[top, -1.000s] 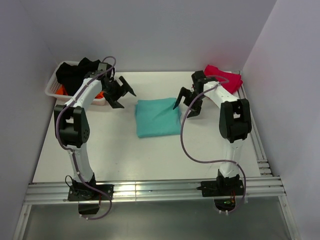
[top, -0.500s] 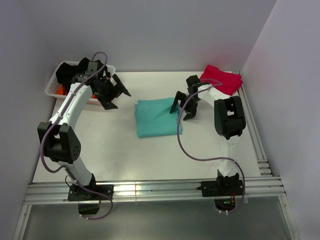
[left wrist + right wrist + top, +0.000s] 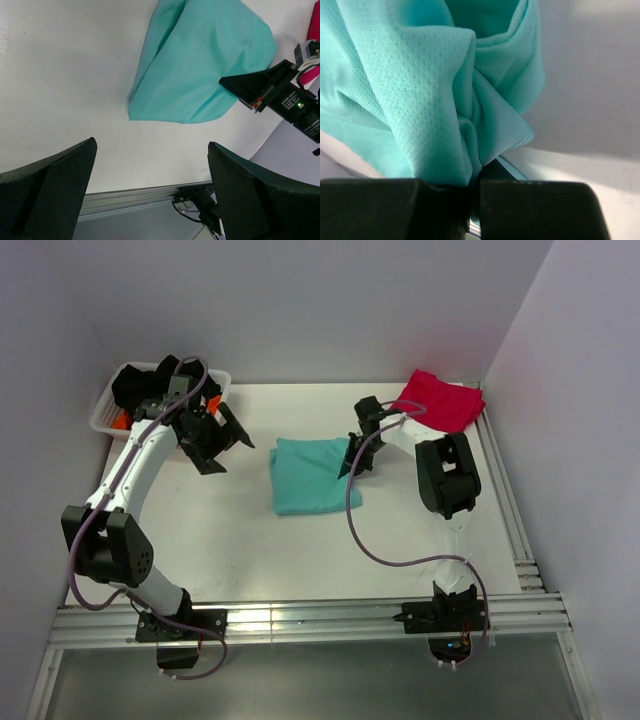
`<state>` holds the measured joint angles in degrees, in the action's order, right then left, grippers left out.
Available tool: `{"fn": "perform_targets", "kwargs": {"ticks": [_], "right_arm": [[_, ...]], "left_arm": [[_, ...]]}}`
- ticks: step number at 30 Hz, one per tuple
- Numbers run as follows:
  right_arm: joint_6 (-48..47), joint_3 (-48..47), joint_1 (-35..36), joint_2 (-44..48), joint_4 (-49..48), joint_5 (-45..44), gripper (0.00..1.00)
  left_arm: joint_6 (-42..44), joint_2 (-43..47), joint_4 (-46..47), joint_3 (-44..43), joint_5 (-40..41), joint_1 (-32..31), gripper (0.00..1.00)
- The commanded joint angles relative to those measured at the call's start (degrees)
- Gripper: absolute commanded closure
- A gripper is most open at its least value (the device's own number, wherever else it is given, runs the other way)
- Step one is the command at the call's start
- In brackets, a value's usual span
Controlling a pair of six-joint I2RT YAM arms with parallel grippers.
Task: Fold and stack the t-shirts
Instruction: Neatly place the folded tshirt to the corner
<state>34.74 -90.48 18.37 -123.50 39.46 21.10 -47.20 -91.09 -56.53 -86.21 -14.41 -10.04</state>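
A folded teal-green t-shirt [image 3: 310, 475] lies mid-table; the left wrist view shows it too [image 3: 200, 65]. My right gripper [image 3: 354, 462] is shut on the right edge of that t-shirt, and the fabric [image 3: 445, 100] bunches into folds between its closed jaws. A folded crimson-red t-shirt [image 3: 442, 400] rests at the back right corner. My left gripper [image 3: 222, 443] hovers open and empty to the left of the teal-green t-shirt, beside the basket; its fingers [image 3: 260, 200] stand wide apart over bare table.
A white basket [image 3: 106, 415] at the back left holds dark clothes [image 3: 145, 385] and something orange. An aluminium rail [image 3: 300, 625] runs along the near edge. Walls close in the table at the back and right.
My right gripper moved left onto the teal-green t-shirt's right edge and shut on it. My left arm swung left and a little toward the front, its gripper still open.
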Motion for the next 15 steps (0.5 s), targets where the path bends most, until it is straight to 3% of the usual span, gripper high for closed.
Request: {"fn": "perform_targets", "kwargs": {"ticks": [1,7,15], "right_arm": [[-2.13,-2.94,-0.35,0.71,5.17,-6.76,1.0],[-5.12,-14.36,-2.9,1.25,13.7,-13.45,1.0],[-8.46,-42.04,-6.85,-7.27,27.24,-19.26,1.0]], "left_arm": [[0.8,3.37,0.81,1.57,0.88,0.29,0.01],[-0.61,6.71,3.18,6.23,-0.35,0.29,0.01],[-1.75,10.49,5.73,11.42,-0.88,0.38,0.01]]}}
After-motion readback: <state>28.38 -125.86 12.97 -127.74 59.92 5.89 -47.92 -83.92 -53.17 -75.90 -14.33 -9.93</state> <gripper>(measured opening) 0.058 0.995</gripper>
